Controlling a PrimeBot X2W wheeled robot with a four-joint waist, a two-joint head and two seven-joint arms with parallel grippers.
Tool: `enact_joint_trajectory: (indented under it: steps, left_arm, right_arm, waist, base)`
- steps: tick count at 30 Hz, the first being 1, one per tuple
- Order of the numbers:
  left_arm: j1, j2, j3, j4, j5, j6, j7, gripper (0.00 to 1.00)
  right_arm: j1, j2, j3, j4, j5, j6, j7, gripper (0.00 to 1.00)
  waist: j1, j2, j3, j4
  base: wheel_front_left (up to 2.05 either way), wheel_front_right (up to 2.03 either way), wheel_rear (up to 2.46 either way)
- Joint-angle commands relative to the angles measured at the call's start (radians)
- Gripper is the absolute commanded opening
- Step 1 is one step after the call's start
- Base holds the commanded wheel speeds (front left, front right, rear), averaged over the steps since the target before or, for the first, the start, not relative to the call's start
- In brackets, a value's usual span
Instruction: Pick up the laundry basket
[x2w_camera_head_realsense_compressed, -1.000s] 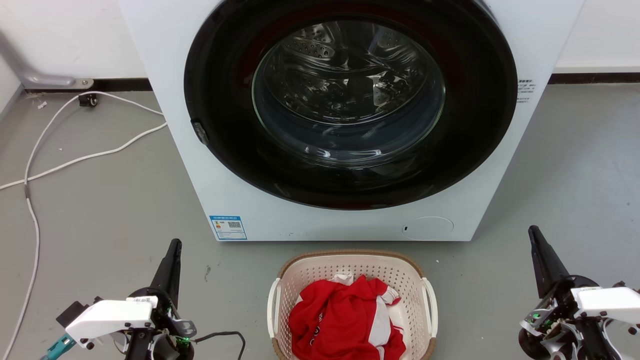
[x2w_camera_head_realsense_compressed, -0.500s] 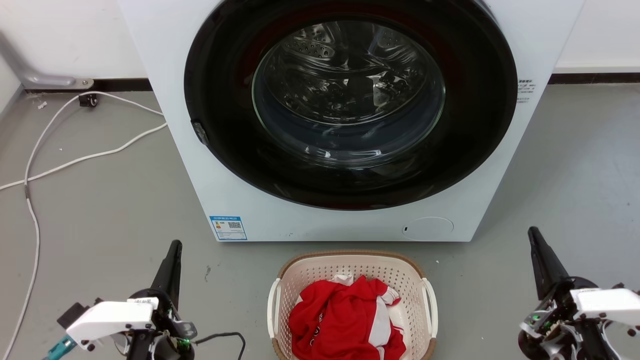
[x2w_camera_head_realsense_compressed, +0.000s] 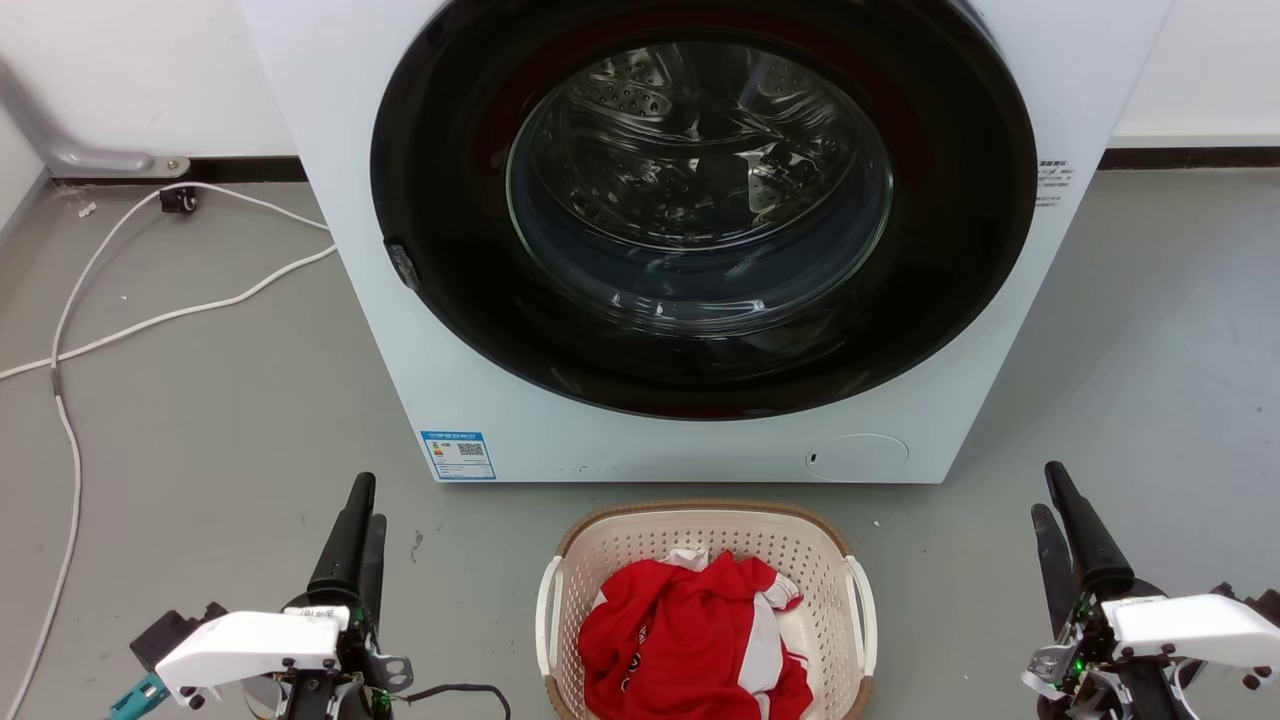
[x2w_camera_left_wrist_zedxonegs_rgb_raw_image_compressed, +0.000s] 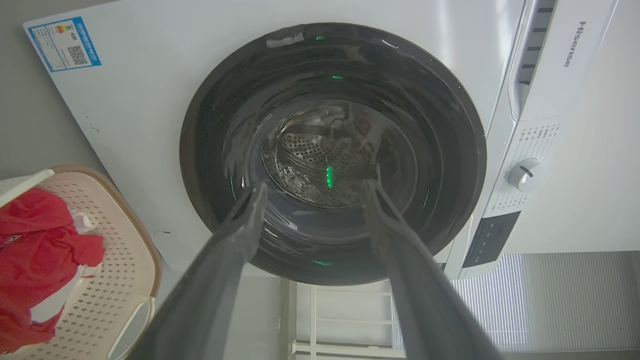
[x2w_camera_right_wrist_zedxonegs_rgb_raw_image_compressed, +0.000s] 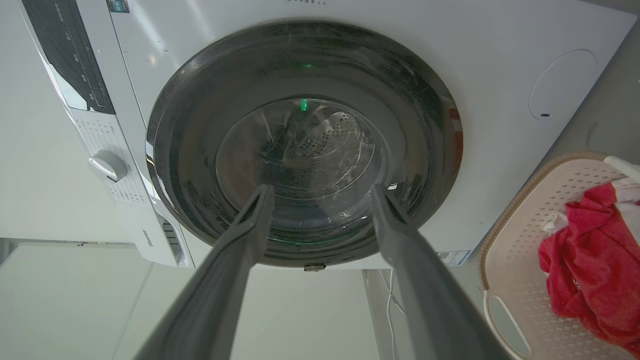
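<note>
In the head view the left gripper (x2w_camera_head_realsense_compressed: 369, 500) has slid toward 3 o'clock and opened, so two fingers (x2w_camera_head_realsense_compressed: 345, 548) show where one showed before. The right gripper (x2w_camera_head_realsense_compressed: 1046, 490) has slid toward 8 o'clock and opened likewise, its tip lower and a second finger now visible.

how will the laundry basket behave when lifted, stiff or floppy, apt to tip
Probably stiff: the laundry basket looks like moulded perforated plastic. Likely light, holding just a red and white garment. Lifted by one white handle it could tilt.
</note>
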Motion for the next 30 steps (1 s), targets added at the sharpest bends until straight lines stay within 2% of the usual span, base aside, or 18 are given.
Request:
enact_joint_trajectory:
  steps: [1,18,30]
  left_arm:
    - [-0.022,0.007,-0.002,-0.027,0.034,0.0,-0.012,1.0]
    - [-0.015,0.003,-0.071,-0.095,0.435,0.0,-0.082,1.0]
    - [-0.005,0.013,-0.115,-0.106,0.679,0.0,-0.125,1.0]
  right_arm:
    - [-0.014,-0.003,0.006,-0.023,-0.04,0.0,-0.011,1.0]
    - [0.001,-0.002,0.028,-0.085,-0.487,0.0,-0.082,1.0]
    - [0.011,-0.002,0.057,-0.096,-0.747,0.0,-0.118,1.0]
  waist:
    - [0.0,0.0,0.0,0.0]
    - [0.0,0.0,-0.004,0.005]
    - [0.0,0.0,-0.008,0.006]
  base:
    - [0.0,0.0,0.0]
    - [0.0,0.0,0.0]
    - [0.0,0.0,0.0]
